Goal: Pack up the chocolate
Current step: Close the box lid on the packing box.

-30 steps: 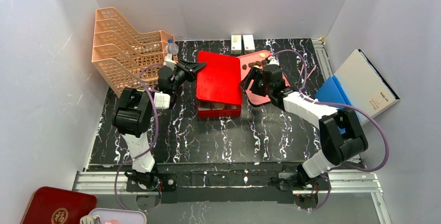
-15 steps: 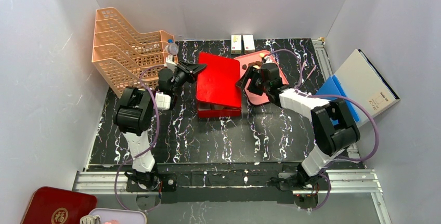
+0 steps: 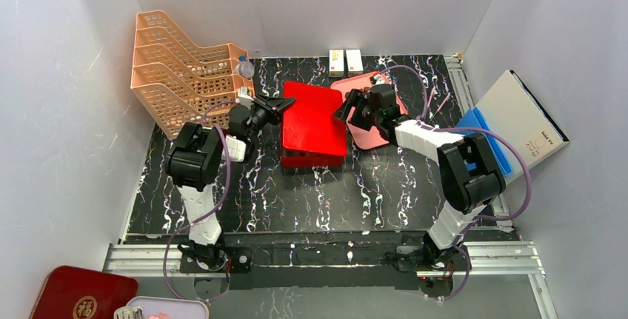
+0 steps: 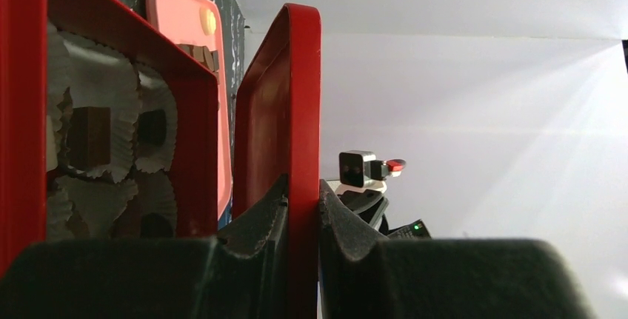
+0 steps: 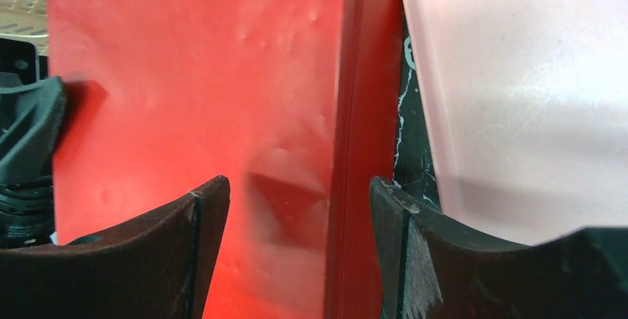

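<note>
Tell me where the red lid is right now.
Top view: the red lid is mid-table, over the red box, its left edge pinched in the left gripper; the pink tray and the open right gripper are just to its right.

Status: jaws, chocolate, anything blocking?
Left gripper: jaws shut on red lid edge. Right gripper: jaws open around lid's right edge. Chocolate in box cups; lid tilted, not seated.

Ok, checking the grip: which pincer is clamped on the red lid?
The left pincer: its jaws pinch the rim of the red lid, whereas the right pincer stands open at the opposite edge.
</note>
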You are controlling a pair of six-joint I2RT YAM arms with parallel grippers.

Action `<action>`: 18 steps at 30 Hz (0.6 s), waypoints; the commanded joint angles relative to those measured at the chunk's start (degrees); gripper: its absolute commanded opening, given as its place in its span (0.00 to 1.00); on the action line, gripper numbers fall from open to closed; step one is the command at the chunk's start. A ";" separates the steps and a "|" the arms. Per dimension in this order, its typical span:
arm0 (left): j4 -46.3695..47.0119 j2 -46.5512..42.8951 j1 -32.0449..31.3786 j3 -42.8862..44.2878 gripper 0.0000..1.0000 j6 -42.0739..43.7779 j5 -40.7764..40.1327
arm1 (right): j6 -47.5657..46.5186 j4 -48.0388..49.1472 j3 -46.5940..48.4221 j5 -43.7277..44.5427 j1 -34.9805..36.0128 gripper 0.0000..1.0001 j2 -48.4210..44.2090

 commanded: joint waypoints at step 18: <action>6.29 2.04 -1.62 -2.28 0.00 -0.33 -4.95 | -1.46 2.34 5.31 -5.74 -1.74 0.77 4.93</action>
